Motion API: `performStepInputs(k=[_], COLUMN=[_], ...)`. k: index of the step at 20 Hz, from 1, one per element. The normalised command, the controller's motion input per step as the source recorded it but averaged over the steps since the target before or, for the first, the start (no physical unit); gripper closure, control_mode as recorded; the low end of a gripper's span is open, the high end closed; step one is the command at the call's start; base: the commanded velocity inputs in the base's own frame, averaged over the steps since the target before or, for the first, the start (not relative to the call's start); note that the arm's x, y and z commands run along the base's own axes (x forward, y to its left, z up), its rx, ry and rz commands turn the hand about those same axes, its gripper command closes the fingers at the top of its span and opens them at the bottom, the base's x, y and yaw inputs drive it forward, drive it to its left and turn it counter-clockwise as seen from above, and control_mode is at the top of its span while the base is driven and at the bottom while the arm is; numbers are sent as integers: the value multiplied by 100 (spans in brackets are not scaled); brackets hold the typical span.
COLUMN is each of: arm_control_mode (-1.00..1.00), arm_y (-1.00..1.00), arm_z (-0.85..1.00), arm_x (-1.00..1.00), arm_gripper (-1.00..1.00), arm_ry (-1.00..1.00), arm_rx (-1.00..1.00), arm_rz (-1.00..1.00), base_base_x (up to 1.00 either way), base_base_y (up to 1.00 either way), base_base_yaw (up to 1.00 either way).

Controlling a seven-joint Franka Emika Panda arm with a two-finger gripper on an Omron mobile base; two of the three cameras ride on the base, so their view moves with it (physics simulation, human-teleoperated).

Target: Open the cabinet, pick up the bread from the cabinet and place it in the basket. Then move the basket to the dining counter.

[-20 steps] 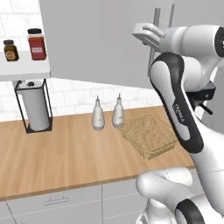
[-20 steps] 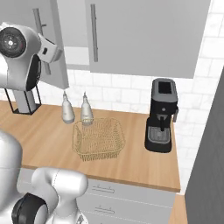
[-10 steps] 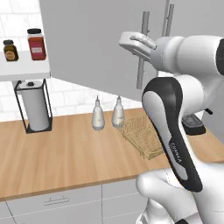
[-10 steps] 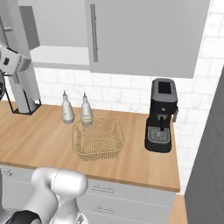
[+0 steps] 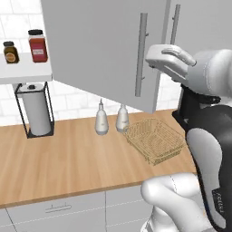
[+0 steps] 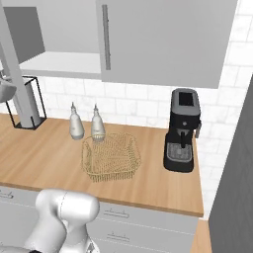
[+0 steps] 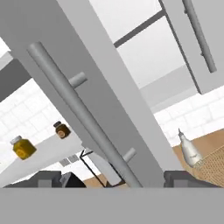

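Wall cabinet (image 6: 163, 39): grey, left door swung open and seen edge-on at the far left, pale inner shelf (image 6: 64, 63) bare; right door closed, vertical bar handle (image 6: 105, 37).
Basket (image 6: 110, 157): tan open-weave, on the wood worktop (image 6: 44, 153) below the cabinet.
Two pale bottles (image 6: 75, 123): just behind the basket, by the tiled wall.
Black coffee machine (image 6: 183, 129): right of the basket.
Black wire stand (image 6: 29, 101): far left of the basket.
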Motion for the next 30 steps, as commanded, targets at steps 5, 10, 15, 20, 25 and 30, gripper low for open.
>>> performStepInputs(k=[5, 10, 15, 20, 25, 30], arm_control_mode=[-100, -100, -100, -100, -100, -100], arm_y=[-100, -89, -38, 16, 87, 69], arm_z=[4, -18, -11, -35, -24, 0], arm_x=[-65, 45, 92, 88, 79, 57], arm_gripper=[-100, -100, -100, -100, -100, -100], arm_ry=[11, 26, 22, 16, 0, 0], arm_rx=[21, 35, 37, 35, 22, 4], arm_rz=[4, 10, 0, 0, 0, 12], base_base_x=[0, 0, 0, 0, 0, 0], base_base_y=[0, 0, 0, 0, 0, 0], base_base_yaw=[0, 0, 0, 0, 0, 0])
